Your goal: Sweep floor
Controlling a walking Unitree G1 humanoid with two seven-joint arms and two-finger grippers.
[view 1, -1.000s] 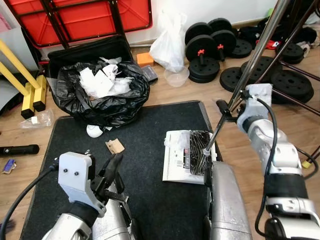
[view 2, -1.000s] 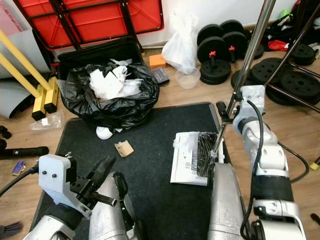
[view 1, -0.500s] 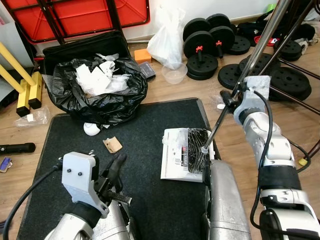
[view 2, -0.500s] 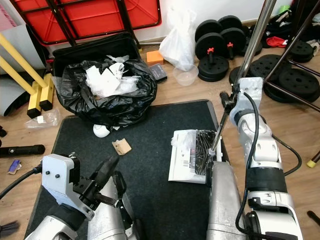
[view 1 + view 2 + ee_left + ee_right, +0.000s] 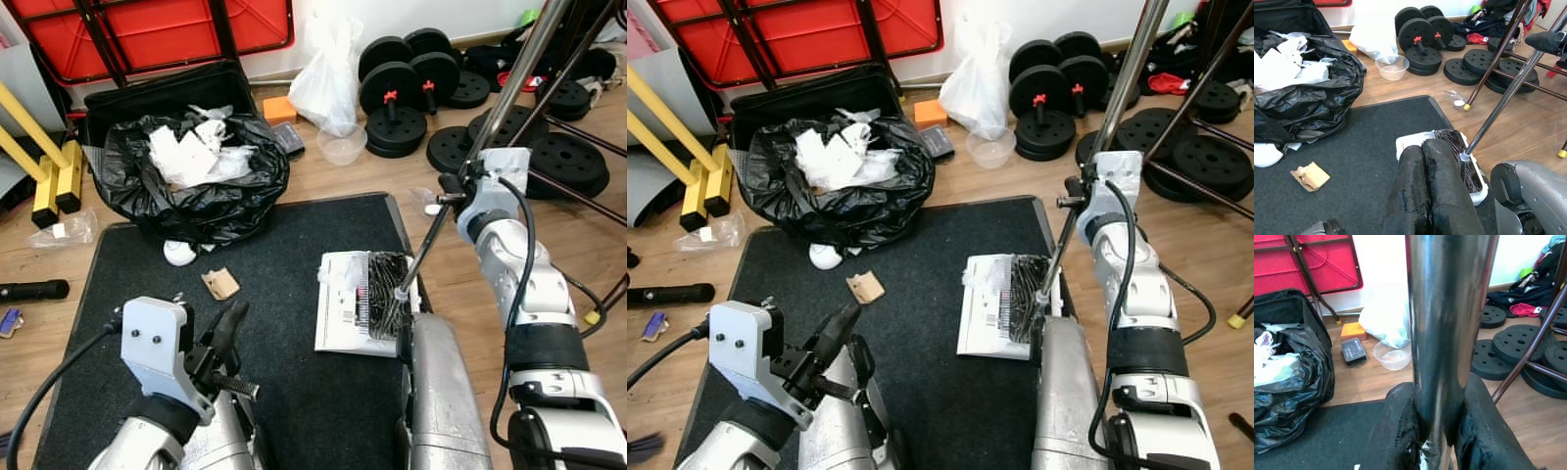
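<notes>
A dustpan with a shiny metal handle (image 5: 490, 122) slants down from the upper right. Its white pan with a dark inside rests on the black mat (image 5: 274, 235). My right gripper (image 5: 453, 189) is shut on the handle, and its fingers (image 5: 1400, 431) clamp the pole (image 5: 1449, 323) from both sides. My left gripper (image 5: 231, 328) hovers low over the mat's near part, fingers (image 5: 1442, 196) pressed together and holding nothing. A cardboard scrap (image 5: 221, 284) and a white crumpled lump (image 5: 178, 254) lie on the mat near a black trash bag (image 5: 211, 201) stuffed with paper.
Black weight plates (image 5: 402, 88) and dark frame legs (image 5: 578, 191) crowd the right. A white plastic bag (image 5: 328, 73), a clear bowl (image 5: 341, 147) and an orange block (image 5: 282, 110) sit behind the mat. A red folded table (image 5: 147, 29), a yellow stand (image 5: 49, 181) and a black cylinder (image 5: 34, 290) are at the left.
My right gripper has shifted a little up and away with the handle. The white pan stays on the mat, and the left gripper has hardly moved.
</notes>
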